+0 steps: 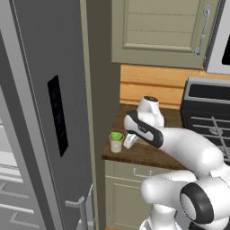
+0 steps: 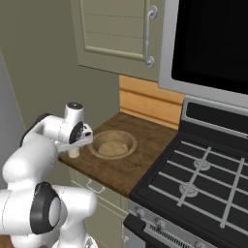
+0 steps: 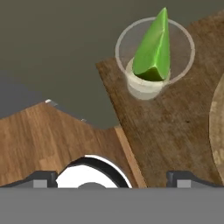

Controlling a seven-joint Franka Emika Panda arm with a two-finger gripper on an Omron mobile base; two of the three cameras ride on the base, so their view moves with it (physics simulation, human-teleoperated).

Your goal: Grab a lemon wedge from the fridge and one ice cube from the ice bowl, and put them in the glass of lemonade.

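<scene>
Lemon wedge (image 3: 153,48) sits inside glass of lemonade (image 3: 154,57), point up, leaning on rim. Glass stands near front-left corner of wooden counter (image 3: 175,131), close to fridge (image 1: 40,112), whose door with black panel (image 1: 57,114) stands open. Ice bowl (image 2: 113,144) rests on same counter, beside glass. Gripper (image 3: 112,178) hovers just beside glass, fingers spread wide, holding nothing. Stove (image 2: 203,169) adjoins counter.

bare counter (image 3: 175,131) lies between glass of lemonade (image 3: 154,61) and ice bowl (image 2: 114,144).
</scene>
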